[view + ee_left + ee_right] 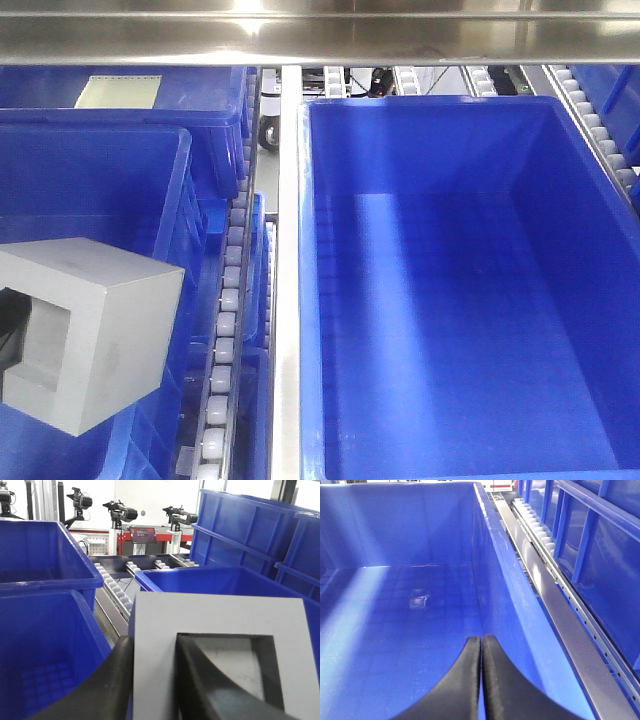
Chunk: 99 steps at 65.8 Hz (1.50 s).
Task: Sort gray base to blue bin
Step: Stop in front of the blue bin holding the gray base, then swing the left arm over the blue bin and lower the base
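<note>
Half done, I judge: my left gripper (pixel 154 645) clamps one wall of the matte gray cube-shaped base (pixel 100 330), aloft at near left, not yet dropped into the deep bright-blue plastic bin (pixel 450 150) at right, while my right gripper (pixel 481 645) hangs pinched together, holding nothing.

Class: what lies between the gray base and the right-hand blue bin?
Between gray base and blue bin run a white roller track and a steel rail, shown in the front-facing view.
</note>
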Available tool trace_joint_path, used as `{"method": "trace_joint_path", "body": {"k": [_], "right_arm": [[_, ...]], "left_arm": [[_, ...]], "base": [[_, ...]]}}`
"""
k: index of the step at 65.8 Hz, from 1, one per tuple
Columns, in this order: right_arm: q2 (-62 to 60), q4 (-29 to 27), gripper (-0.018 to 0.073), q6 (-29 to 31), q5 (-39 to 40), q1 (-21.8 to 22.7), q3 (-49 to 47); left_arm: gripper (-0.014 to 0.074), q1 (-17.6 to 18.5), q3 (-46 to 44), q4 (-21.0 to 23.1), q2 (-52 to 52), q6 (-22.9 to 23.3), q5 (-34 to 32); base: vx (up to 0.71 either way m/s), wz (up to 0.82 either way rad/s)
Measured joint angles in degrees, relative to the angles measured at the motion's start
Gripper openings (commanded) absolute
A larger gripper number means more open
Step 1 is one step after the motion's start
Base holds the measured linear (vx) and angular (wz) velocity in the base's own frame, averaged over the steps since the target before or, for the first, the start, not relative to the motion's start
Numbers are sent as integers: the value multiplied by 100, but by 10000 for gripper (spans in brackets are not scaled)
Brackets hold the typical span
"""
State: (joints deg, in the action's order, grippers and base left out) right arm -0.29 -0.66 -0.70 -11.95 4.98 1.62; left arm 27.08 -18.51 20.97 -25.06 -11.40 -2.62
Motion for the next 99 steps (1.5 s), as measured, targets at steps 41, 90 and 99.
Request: {"method": "trace_joint_path", "body": {"k": [41, 90, 99], "right_arm": [[0, 0, -5, 0, 4, 0, 0], [0, 0, -5, 0, 12, 0, 0], [0, 0, -5, 0, 12, 0, 0]], "left_arm": [[-6, 0, 0, 0, 0, 0, 0], [-6, 0, -775, -142, -647, -25, 435], [-6, 25, -1320, -154, -1387, -42, 695]], "base": [[0, 0], [0, 0], [0, 0]]}}
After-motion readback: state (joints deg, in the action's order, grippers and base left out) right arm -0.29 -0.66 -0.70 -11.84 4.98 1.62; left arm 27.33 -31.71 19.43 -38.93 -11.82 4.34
